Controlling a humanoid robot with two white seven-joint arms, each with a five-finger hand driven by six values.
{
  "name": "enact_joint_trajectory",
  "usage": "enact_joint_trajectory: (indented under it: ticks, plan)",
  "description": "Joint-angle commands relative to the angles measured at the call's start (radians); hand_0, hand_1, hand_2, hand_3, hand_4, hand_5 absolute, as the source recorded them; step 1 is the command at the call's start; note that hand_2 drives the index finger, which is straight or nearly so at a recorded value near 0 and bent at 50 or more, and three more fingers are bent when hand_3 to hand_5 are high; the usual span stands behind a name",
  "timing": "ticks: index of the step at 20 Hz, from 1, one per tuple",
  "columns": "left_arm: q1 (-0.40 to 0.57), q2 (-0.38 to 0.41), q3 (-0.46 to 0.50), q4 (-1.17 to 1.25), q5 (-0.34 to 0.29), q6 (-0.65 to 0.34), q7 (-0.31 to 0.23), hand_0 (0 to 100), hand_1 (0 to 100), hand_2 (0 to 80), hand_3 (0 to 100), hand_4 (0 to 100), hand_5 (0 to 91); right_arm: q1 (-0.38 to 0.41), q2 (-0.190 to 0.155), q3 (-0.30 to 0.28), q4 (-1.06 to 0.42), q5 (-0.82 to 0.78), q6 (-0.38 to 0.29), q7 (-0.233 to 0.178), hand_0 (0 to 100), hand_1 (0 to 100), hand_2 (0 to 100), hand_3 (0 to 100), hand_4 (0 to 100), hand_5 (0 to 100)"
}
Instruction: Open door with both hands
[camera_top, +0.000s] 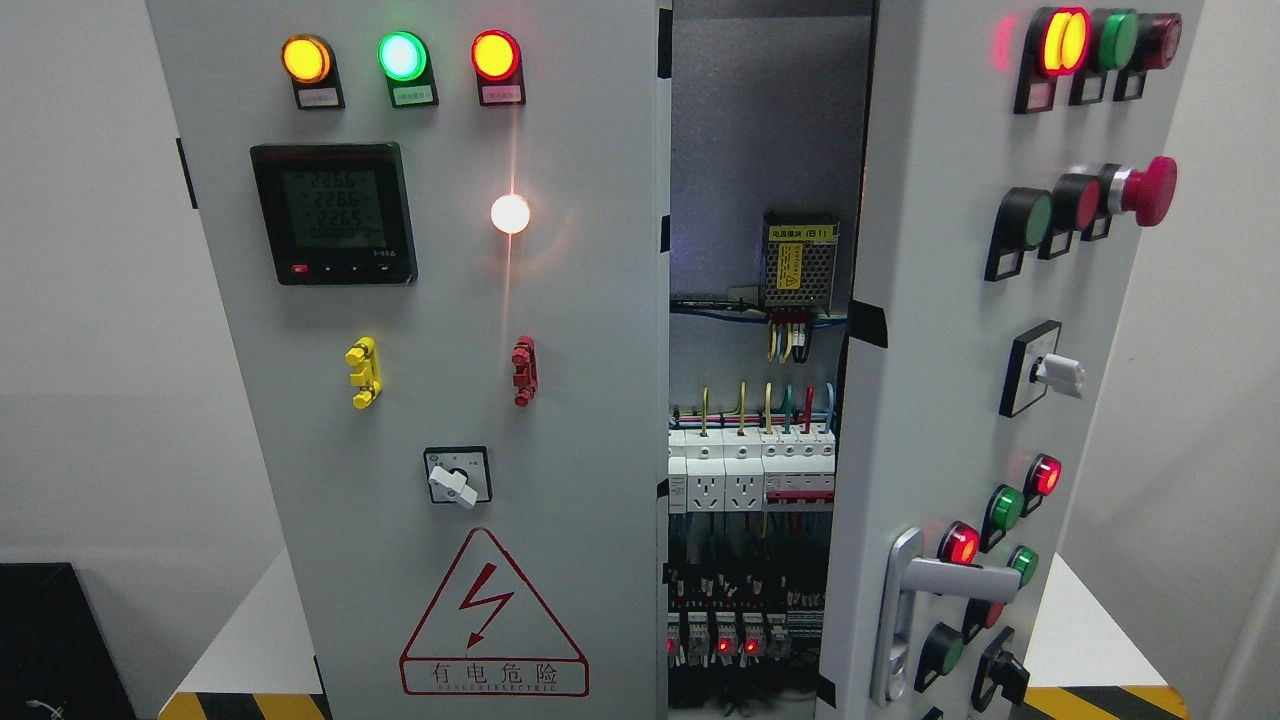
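A grey electrical cabinet fills the head view. Its right door (940, 400) stands swung partly outward, showing its face at an angle with lamps, push buttons and a red mushroom button (1148, 190). A silver lever handle (940, 585) sits low on that door. The left door (440, 400) is flush and carries four lit lamps, a digital meter (333, 213), a rotary switch (457, 477) and a red warning triangle (492, 620). Between the doors the interior (755, 400) shows a power supply, wiring and breakers. Neither hand appears in the picture.
The cabinet stands on a white platform (250, 630) with yellow-black hazard tape (245, 705) along its front edge. A black box (55, 640) sits at the lower left. Plain white walls lie on both sides.
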Motion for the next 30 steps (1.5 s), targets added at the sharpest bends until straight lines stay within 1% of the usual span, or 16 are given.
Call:
enact_joint_trajectory:
  ticks: [1, 6, 8, 14, 16, 20, 22, 27, 28, 30]
  plan:
    - [-0.023, 0.002, 0.001, 0.0, 0.0, 0.001, 0.0, 0, 0, 0.0, 0, 0, 0.0, 0.0, 0.0, 0.0, 0.0, 0.0, -0.001, 0.0, 19, 0, 0, 0, 0, 0]
    - [-0.02, 0.002, -0.002, -0.006, 0.0, -0.001, 0.0, 0, 0, 0.0, 0, 0, 0.0, 0.0, 0.0, 0.0, 0.0, 0.0, -0.001, 0.0, 19, 0, 0, 0, 0, 0]
    - [-0.003, 0.005, -0.002, -0.074, 0.0, -0.001, 0.0, 0, 0, 0.0, 0, 0, 0.0, 0.0, 0.0, 0.0, 0.0, 0.0, 0.001, 0.0, 19, 0, 0, 0, 0, 0]
    - [0.17, 0.037, -0.011, -0.462, 0.002, -0.001, 0.0, 0, 0, 0.0, 0, 0, 0.0, 0.0, 0.0, 0.0, 0.0, 0.0, -0.001, 0.0, 19, 0, 0, 0, 0, 0]
    - [0.21, 0.048, -0.018, -0.579, 0.0, -0.001, 0.0, 0, 0, 0.0, 0, 0, 0.0, 0.0, 0.0, 0.0, 0.0, 0.0, 0.001, 0.0, 19, 0, 0, 0, 0, 0]
    - [0.27, 0.077, -0.138, -0.781, 0.0, -0.001, 0.0, 0, 0, 0.0, 0, 0, 0.0, 0.0, 0.0, 0.0, 0.0, 0.0, 0.001, 0.0, 19, 0, 0, 0, 0, 0]
    - [0.314, 0.126, -0.198, -0.929, 0.002, 0.0, 0.002, 0, 0, 0.0, 0, 0, 0.0, 0.0, 0.0, 0.0, 0.0, 0.0, 0.001, 0.0, 19, 0, 0, 0, 0, 0]
    - [0.393, 0.198, -0.268, -1.311, 0.008, 0.005, 0.002, 0, 0, 0.0, 0, 0, 0.0, 0.0, 0.0, 0.0, 0.0, 0.0, -0.001, 0.0, 19, 0, 0, 0, 0, 0]
    - [0.397, 0.222, -0.296, -1.377, 0.018, 0.005, 0.002, 0, 0, 0.0, 0, 0, 0.0, 0.0, 0.0, 0.0, 0.0, 0.0, 0.001, 0.0, 19, 0, 0, 0, 0, 0]
    - [0.396, 0.282, -0.333, -1.498, 0.069, 0.01, 0.008, 0, 0, 0.0, 0, 0, 0.0, 0.0, 0.0, 0.0, 0.0, 0.0, 0.001, 0.0, 19, 0, 0, 0, 0, 0]
